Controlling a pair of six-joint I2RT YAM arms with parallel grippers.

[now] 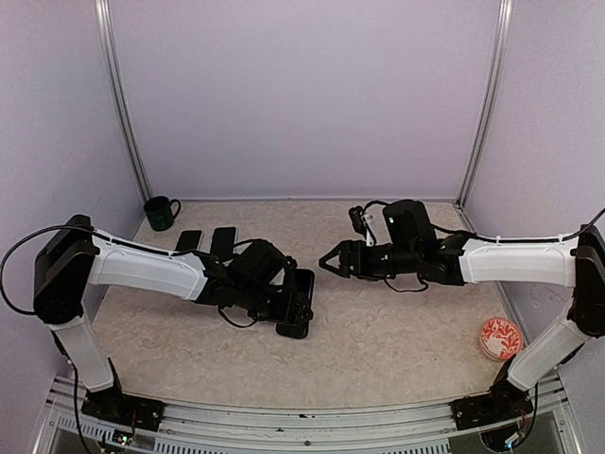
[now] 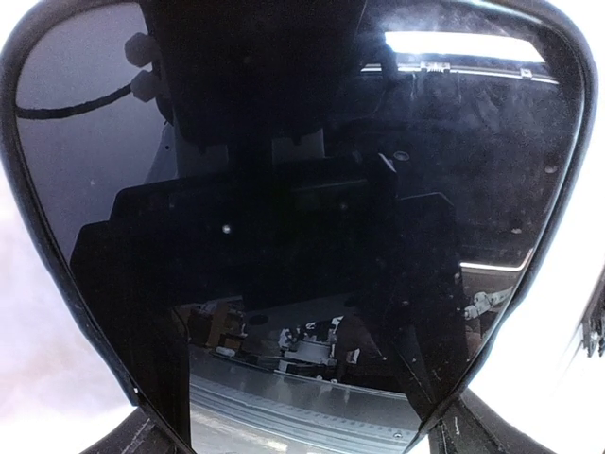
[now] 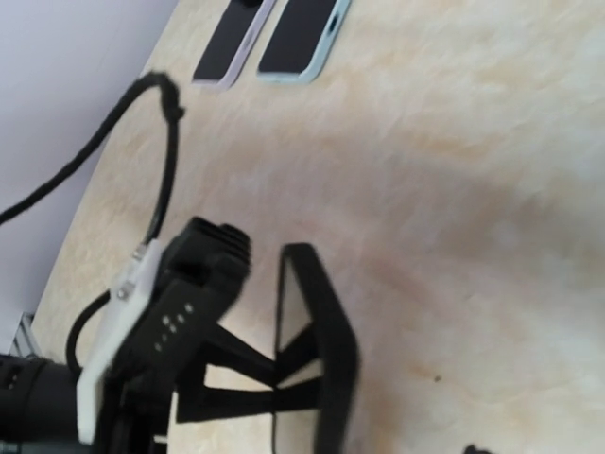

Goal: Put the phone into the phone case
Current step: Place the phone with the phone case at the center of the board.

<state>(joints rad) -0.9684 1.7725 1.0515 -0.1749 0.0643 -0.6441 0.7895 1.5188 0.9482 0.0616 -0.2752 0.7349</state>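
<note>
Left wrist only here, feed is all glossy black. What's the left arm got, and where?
Observer: Left pincer grips a flat black item on edge, over the middle of the table.
Operator: Right arm close?
Observer: Right pincer is open and empty, aimed at the item with a gap between them.
Operator: Anything else out there?
Observer: Two phones lie flat side by side at the far left, next to a mug.
</note>
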